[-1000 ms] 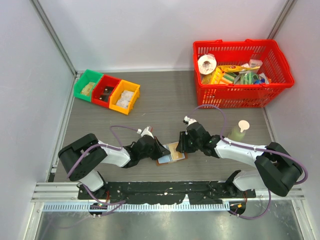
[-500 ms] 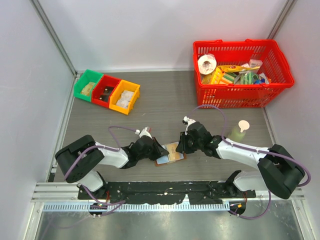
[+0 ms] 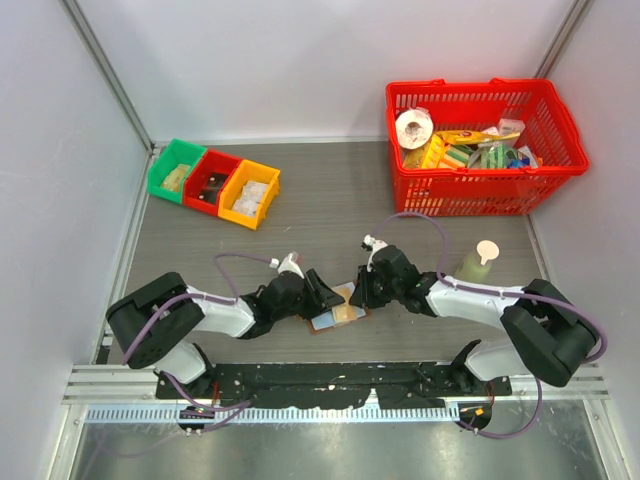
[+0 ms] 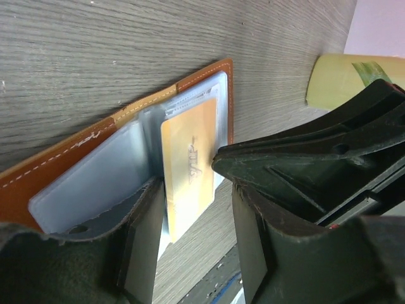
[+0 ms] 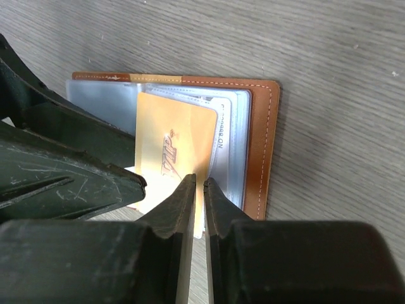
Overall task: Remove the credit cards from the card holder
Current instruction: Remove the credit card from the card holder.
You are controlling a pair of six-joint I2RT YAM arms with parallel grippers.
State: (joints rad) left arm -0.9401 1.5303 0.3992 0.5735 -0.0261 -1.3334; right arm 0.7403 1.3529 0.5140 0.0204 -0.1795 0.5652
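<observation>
Card holder (image 3: 324,322) lies open; right gripper (image 3: 359,296), at its 2 o'clock, pinches gold card (image 5: 169,149) edge; left gripper (image 3: 321,298), at 10 o'clock, fingers apart astride card.

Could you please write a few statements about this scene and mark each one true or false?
1. The card holder lies open on the table. True.
2. The left end effector is shut tight. False: its fingers are apart, with the lower end of the gold card between them.
3. A gold card sticks out of the holder's clear sleeves. True.
4. The red basket is empty. False: it holds a white roll and other items.
5. The pale green bottle stands inside the basket. False: it stands on the table, outside the basket.
</observation>
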